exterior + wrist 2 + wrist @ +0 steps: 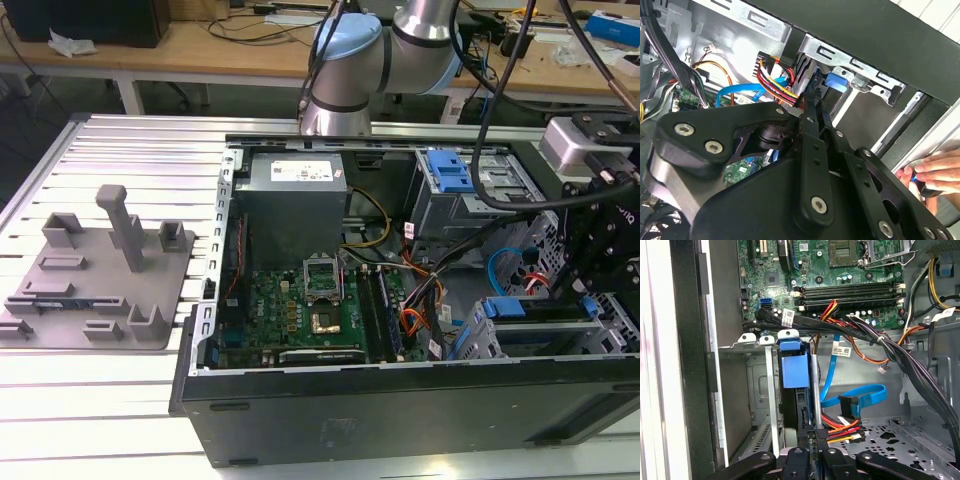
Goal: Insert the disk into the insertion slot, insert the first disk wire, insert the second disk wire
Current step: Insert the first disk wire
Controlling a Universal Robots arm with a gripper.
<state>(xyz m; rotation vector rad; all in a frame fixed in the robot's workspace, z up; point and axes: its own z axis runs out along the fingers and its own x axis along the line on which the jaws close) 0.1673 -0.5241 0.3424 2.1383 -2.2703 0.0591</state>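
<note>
Your claw [813, 441] is pinched narrow on the disk's end by the red-and-yellow wire plug [826, 434] right at the mouth of the insertion slot [769, 405], where the disk [795, 371] already sits inside, so if you push crooked the disk may jam or slip out.

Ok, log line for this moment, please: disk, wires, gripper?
disk: seated in insertion slot | gripper: at disk's exposed edge, by red-yellow wire plug | blue wire: its plug apart from disk

Exterior view overlooks the computer case [400, 410]; both wrist views closely face the disk [795, 371].
</note>
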